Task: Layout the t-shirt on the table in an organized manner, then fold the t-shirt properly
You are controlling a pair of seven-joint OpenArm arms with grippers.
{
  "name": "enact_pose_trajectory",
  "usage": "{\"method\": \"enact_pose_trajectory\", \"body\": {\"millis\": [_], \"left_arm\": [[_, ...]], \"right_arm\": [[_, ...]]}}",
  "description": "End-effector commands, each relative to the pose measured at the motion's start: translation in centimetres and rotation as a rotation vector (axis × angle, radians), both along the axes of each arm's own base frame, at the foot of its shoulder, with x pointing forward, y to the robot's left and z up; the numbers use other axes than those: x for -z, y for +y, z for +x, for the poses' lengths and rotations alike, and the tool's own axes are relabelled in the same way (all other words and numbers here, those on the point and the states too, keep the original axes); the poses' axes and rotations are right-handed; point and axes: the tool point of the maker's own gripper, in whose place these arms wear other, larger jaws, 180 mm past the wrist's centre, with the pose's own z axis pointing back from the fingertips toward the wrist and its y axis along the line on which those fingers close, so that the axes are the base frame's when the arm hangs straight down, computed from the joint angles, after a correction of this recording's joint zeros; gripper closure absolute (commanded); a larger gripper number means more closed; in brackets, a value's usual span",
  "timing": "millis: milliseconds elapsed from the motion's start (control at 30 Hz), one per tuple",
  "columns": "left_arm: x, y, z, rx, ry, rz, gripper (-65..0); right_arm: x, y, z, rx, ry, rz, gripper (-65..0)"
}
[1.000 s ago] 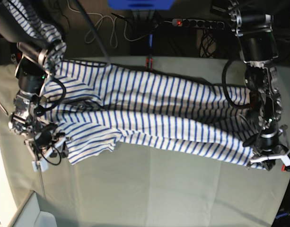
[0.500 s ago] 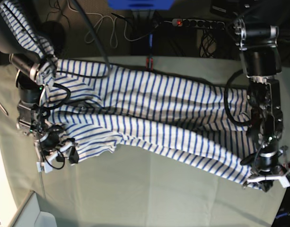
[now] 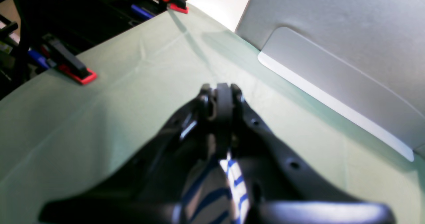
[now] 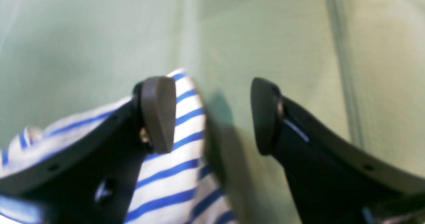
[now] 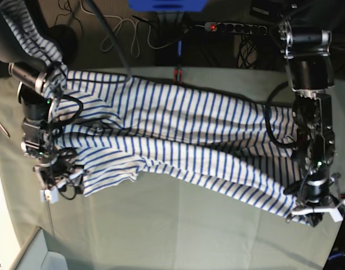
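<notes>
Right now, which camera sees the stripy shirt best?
The base view: the t-shirt shows almost whole there, stretched across the table between both arms. The left wrist view shows only a bit pinched in the left gripper. The right wrist view shows one edge beside the open right gripper.

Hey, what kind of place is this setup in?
Probably a robotics lab: a table covered in cloth held by a red clamp, two robot arms working a striped t-shirt, and a power strip with loose cables behind.
</notes>
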Motion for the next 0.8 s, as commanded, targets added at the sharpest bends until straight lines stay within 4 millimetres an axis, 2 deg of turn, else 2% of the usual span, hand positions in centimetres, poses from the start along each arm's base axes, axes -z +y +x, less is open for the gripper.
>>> {"method": "enact_pose_trajectory", "body": {"millis": [0, 200, 267, 333, 400, 500, 633, 767], "left_arm": [[-1.8, 0.7, 0.3, -0.01, -0.05, 0.028, -0.1], [-1.5, 0.7, 0.1, -0.01, -0.042, 0.033, -0.1], [-1.5, 0.7, 0.1, -0.01, -0.042, 0.033, -0.1], [-1.5, 0.7, 0.1, -0.01, -0.041, 0.035, -0.1], [-1.5, 0.7, 0.1, -0.01, -0.041, 0.035, -0.1], [-1.6, 0.7, 0.1, -0.01, -0.043, 0.035, -0.1], [-1.9, 0.7, 0.3, -0.01, -0.051, 0.034, -0.1], [-2.1, 0.6, 0.4, -0.009, -0.053, 0.036, -0.1]], "right_arm": [[-1.3, 0.0, 1.0, -0.011, -0.045, -0.021, -36.5], [0.4, 2.0, 0.1, -0.08, 0.008, -0.037, -36.2], [1.4, 2.2, -0.5, -0.08, 0.04, -0.021, -36.1], [1.4, 2.3, -0.2, -0.081, 0.049, -0.01, -35.4], [1.5, 1.7, -0.4, -0.071, 0.054, -0.011, -31.1], [1.3, 1.7, -0.1, -0.072, 0.047, -0.011, -20.2], [-0.8, 1.5, 1.5, -0.067, -0.027, -0.018, -6.8], [-2.5, 1.3, 2.7, -0.066, -0.082, -0.028, -1.8]]}}
